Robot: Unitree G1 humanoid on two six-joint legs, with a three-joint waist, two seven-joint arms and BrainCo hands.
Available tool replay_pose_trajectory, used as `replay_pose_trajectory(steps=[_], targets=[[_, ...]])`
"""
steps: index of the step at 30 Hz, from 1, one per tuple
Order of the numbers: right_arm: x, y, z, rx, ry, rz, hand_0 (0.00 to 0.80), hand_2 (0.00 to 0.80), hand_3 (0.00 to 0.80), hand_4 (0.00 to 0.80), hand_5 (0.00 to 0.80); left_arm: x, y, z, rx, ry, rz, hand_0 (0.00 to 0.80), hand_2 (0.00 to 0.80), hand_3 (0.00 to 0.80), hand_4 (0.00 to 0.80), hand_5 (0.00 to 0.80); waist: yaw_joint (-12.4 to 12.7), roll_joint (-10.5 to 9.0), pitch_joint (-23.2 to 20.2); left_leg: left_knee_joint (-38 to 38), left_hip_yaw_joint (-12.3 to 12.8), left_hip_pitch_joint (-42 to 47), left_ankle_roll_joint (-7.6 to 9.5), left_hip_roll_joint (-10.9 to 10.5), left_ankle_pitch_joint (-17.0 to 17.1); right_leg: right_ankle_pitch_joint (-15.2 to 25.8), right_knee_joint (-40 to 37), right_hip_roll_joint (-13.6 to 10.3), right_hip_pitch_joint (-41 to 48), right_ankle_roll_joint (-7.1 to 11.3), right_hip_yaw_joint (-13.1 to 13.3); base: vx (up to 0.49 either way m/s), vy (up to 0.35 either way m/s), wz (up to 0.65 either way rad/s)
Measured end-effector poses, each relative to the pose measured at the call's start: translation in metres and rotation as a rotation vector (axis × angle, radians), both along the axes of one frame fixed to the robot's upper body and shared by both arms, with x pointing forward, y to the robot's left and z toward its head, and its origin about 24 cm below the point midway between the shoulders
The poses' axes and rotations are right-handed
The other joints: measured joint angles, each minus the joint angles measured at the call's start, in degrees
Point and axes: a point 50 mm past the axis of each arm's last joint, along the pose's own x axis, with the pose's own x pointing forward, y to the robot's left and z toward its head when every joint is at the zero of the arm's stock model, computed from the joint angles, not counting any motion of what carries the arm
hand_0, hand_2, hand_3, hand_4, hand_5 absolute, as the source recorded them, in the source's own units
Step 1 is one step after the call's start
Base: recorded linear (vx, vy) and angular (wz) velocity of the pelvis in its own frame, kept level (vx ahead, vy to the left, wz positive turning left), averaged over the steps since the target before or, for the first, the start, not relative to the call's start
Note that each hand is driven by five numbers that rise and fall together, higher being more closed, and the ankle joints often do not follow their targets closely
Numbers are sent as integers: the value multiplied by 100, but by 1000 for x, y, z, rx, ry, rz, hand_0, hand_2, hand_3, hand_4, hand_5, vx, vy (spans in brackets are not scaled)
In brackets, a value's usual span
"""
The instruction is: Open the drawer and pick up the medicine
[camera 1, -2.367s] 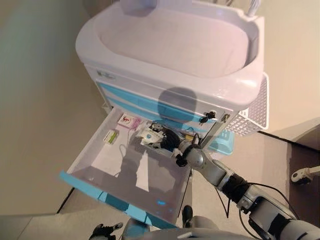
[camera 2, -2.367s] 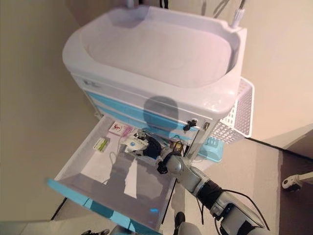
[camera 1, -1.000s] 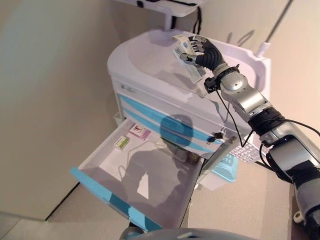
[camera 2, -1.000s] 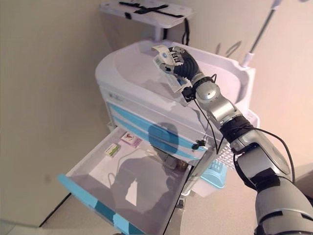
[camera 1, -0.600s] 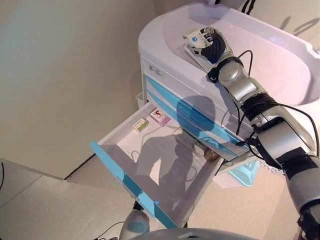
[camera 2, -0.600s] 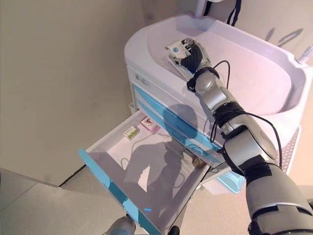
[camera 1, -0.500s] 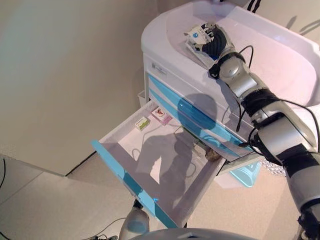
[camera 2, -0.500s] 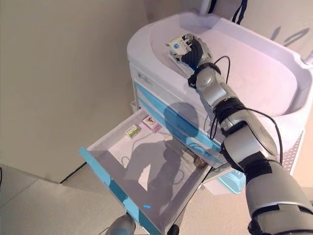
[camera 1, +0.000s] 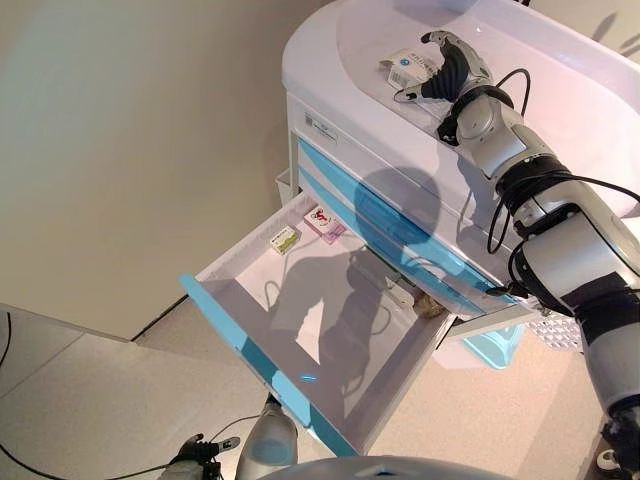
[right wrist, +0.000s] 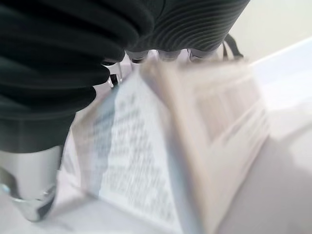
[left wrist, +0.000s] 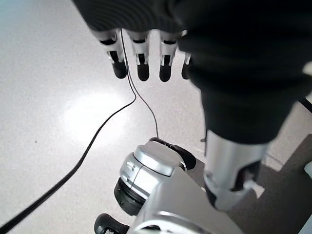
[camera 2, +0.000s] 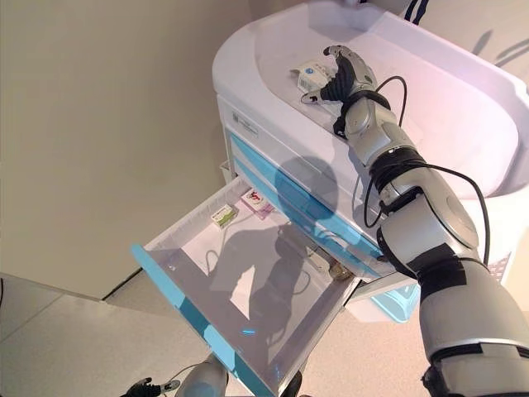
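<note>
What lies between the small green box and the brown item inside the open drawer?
Bare drawer floor and a whitish item lie between the small green box and the brown item, as the left eye view shows.

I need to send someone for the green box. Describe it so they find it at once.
Start at the white and blue cart and its pulled-out bottom drawer. At the drawer's back left corner lie two small boxes side by side. The green box is the one nearer the drawer's side wall; its neighbour, the pink box, is pink and white.
</note>
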Motion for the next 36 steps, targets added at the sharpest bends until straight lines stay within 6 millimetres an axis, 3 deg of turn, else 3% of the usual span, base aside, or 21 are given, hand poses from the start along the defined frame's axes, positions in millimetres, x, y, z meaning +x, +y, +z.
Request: replay_pose_trajectory(steps=[5,13,15,20,23,26,30,36], targets=[[-5,4,14,2,-68,37,0,0,0,0,0,-8,3,0,5,21,12,0,0,0,0,0,-147,5,-5,-102,140,232,14,8,9,-1,-1,-29,118,15,135,15,4,-14],[-14,-21,38,14,-153,-2,0,0,0,0,0,-12,2,-2,-12,31,18,0,0,0,0,0,-419,111,-69,-149,425,475,25,66,1,19,-2,-25,225,2,374,9,-8,-15],[-21,-23,52,65,-216,24,0,0,0,0,0,-15,1,-2,-23,31,44,0,0,0,0,0,-468,203,-127,-148,444,533,27,71,-2,26,-2,-21,277,3,418,-8,-2,-12],[-46,-42,63,507,-423,169,0,0,0,0,0,-27,-2,-5,-33,64,59,0,0,0,0,0,-626,397,-351,-155,738,806,57,109,-80,29,-8,-24,424,0,600,-23,-8,-22],[-52,-52,54,646,-449,197,0,0,0,0,0,-34,-5,-7,-40,87,61,0,0,0,0,0,-786,491,-481,-156,853,879,54,146,-101,32,-16,-7,433,-4,723,-35,-13,-22],[-65,-62,30,817,-486,249,0,0,0,0,0,-40,-15,-10,-66,98,87,0,0,0,0,0,-916,591,-577,-159,1048,964,55,204,-126,61,-24,20,433,2,877,-47,-16,-28],[-77,-70,0,886,-495,227,0,0,0,0,0,-38,-23,-11,-83,96,84,0,0,0,0,0,-1104,675,-644,-158,1231,1027,44,260,-140,124,-28,56,379,-14,1064,-50,-8,-31],[-126,-95,-112,990,-401,7,0,0,0,0,0,-41,-32,-14,-67,124,20,0,0,0,0,0,-1259,718,-720,-162,1541,1178,31,317,-237,152,-22,77,368,-27,1273,-22,-8,-26]])
